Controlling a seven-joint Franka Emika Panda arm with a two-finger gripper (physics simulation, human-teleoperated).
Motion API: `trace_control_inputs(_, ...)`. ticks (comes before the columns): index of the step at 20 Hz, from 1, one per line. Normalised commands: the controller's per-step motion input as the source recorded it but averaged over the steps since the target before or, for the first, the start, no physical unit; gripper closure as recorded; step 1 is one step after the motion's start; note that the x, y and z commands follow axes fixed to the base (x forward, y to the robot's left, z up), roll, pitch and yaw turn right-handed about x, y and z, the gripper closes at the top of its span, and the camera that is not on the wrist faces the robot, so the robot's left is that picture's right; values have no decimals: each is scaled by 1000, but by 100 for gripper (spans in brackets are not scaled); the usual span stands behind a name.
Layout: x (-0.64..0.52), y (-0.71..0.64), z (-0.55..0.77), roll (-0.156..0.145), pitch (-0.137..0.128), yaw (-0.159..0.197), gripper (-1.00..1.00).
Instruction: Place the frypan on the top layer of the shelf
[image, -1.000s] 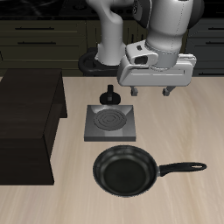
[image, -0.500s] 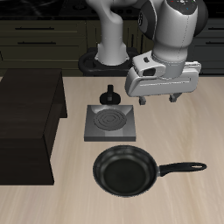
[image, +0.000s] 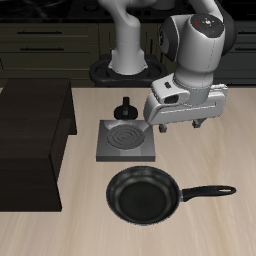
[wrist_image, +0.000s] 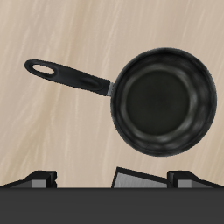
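The frypan (image: 145, 196) lies flat on the table near its front edge, round and black, its long handle (image: 205, 192) pointing away from the shelf (image: 30, 140). That shelf is a large dark boxy unit with a flat top board. My gripper (image: 180, 126) hangs open and empty above the table, farther back than the pan's handle and beside the grey burner plate (image: 127, 140). In the wrist view the whole frypan (wrist_image: 164, 99) and its handle (wrist_image: 68, 76) show below my gripper (wrist_image: 112, 179), well apart from both fingertips (wrist_image: 42, 178).
The square grey burner plate with a spiral coil sits just behind the pan. A small black stove knob (image: 126, 108) stands behind it. Dark drawer cabinets (image: 50, 40) line the back. The robot's base (image: 125, 70) stands behind the knob.
My gripper has come lower and a little nearer the table's front edge, closer to the pan. The frypan, plate and knob have not moved.
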Motion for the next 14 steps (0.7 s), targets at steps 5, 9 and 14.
trace_control_inputs(5, 112, -38, -62, -7, -7, 23, -100)
trace_control_inputs(9, 118, -36, -104, -8, 8, 3, -100)
trace_control_inputs(14, 155, -84, -124, -8, -5, -7, -100)
